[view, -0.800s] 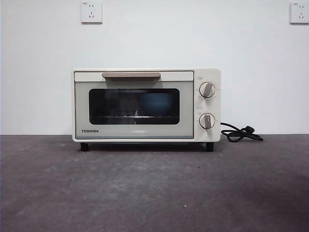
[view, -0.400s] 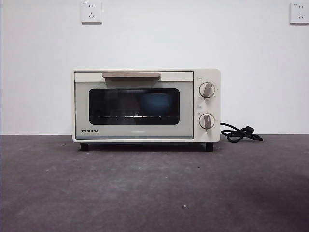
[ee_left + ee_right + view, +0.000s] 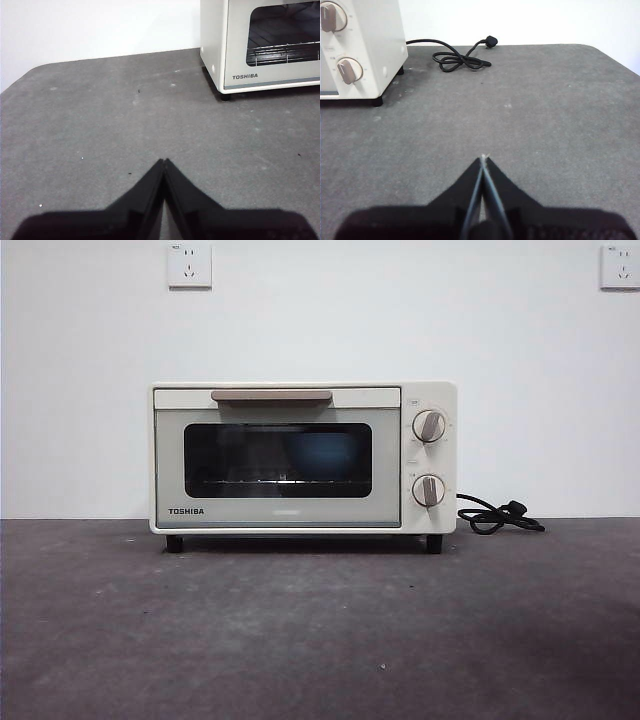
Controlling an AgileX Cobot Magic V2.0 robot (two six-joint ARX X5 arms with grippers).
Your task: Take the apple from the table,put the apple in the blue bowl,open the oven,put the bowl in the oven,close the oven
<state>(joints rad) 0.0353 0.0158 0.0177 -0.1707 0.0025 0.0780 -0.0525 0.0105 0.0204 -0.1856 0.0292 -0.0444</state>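
Note:
The cream-white oven (image 3: pixel 303 456) stands at the back of the table (image 3: pixel 320 630) with its door closed and its beige handle up. Through the dark glass a dim blue shape, the blue bowl (image 3: pixel 325 453), shows on the rack inside. The apple is hidden from every view. My left gripper (image 3: pixel 164 161) is shut and hovers over bare table off the oven's (image 3: pixel 260 42) left side. My right gripper (image 3: pixel 483 158) is shut too, over bare table off the oven's (image 3: pixel 357 45) right side. Neither holds anything.
A coiled black cord (image 3: pixel 497 515) with its plug lies right of the oven, also in the right wrist view as the cord (image 3: pixel 460 57). Two wall sockets (image 3: pixel 189 265) sit high on the white wall. The table's rounded edges show in both wrist views.

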